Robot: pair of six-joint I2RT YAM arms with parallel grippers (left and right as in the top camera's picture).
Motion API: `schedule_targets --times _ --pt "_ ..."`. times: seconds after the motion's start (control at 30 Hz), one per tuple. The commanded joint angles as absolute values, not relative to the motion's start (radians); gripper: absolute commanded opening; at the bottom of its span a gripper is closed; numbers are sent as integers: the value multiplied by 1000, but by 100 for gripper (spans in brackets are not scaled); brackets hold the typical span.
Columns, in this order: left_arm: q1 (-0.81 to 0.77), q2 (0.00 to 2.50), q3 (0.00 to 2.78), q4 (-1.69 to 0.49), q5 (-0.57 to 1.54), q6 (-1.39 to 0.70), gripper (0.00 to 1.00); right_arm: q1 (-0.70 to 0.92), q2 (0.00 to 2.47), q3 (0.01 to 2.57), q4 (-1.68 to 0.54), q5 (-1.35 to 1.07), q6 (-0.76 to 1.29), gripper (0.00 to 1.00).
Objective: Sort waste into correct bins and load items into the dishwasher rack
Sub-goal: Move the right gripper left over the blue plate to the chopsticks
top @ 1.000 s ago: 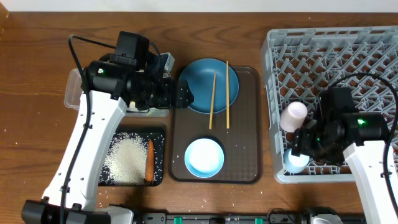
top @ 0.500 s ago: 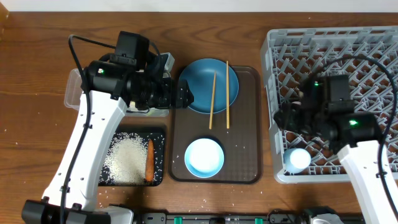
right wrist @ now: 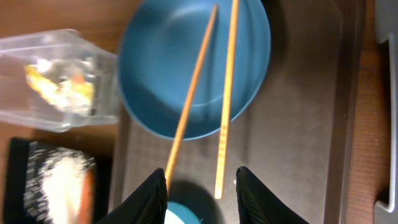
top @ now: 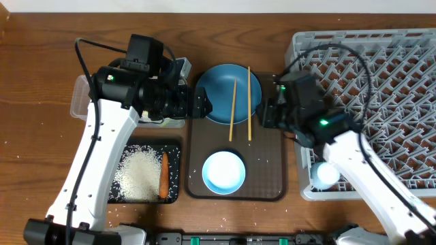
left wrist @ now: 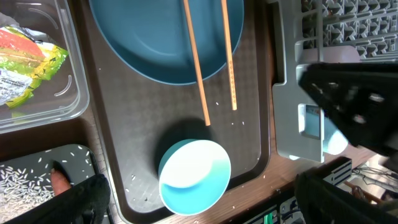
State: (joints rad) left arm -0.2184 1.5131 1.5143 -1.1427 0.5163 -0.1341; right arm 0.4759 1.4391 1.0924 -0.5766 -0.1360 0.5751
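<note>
Two chopsticks [top: 233,109] rest across blue plate [top: 216,102] — untouched.

No legible text, even on wrapper [left wrist: 28,56]

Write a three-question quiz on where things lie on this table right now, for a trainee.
1. True or false: both chopsticks lie across the dark blue plate.
2. Fill the gap: the light blue bowl stands on the ____.
3. The carrot lies in or on: A) the dark blue plate, B) the black tray, C) the light blue bowl.

Key: 1 true; 2 brown serving tray; 3 B.
</note>
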Motion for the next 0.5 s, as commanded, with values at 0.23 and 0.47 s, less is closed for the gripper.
schedule_targets --times 0.23,0.47 --pt "-214 1519 1509 -1144 507 -134 97 498 1648 1389 -706 11 536 36" --pt "-214 1519 1509 -1144 507 -134 97 498 1762 1441 -664 19 534 35"
